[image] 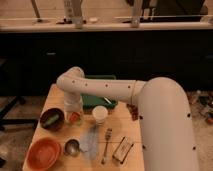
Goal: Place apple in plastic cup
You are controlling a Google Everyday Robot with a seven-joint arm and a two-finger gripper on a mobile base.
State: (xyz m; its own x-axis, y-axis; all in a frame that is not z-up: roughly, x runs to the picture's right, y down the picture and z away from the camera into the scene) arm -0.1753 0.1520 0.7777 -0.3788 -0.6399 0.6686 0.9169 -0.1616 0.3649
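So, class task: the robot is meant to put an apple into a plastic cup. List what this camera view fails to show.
- Gripper: it hangs over the table's left part, but the wrist hides its tip.
- Apple: only an orange-red patch shows below the wrist; whether it is held cannot be told.
- Plastic cup: its top is hidden by the wrist.
- Green tray: mostly behind the arm.
- Table: right side hidden by the arm.

A matt wooden table carries a clear plastic cup, below the gripper in smooth white casing.

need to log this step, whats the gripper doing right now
Gripper: lowered at the table's left side, right over the small round orange-red apple; whether it grips the apple cannot be told.
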